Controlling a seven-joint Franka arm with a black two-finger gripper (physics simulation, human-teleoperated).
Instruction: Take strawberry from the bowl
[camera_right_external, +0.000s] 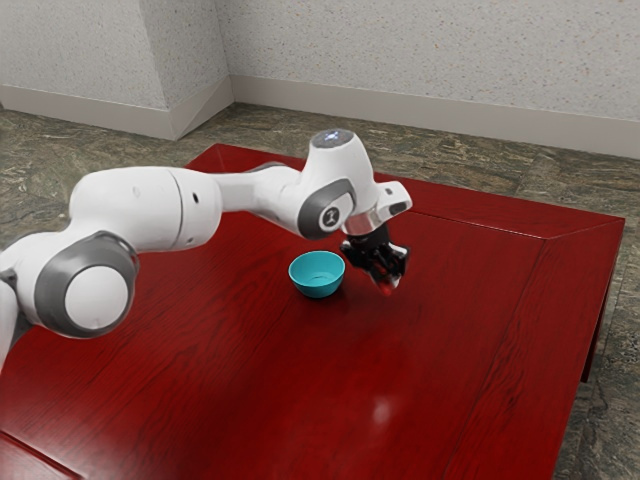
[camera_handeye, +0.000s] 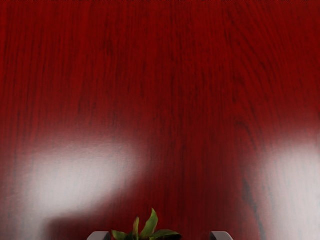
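red surface (camera_right_external: 250, 380) below, the gripper (camera_right_external: 390, 279) grasps the strawberry (camera_handeye: 148, 230) beside the bowl (camera_right_external: 317, 274); removal looks done, so next, lower it clear of the bowl and release.

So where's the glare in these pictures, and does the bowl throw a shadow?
Wrist view: two broad whitish glare patches on the red table, one toward each side. Exterior view: a small pale glare spot on the tabletop, and a dark shadow at the base of the bowl.
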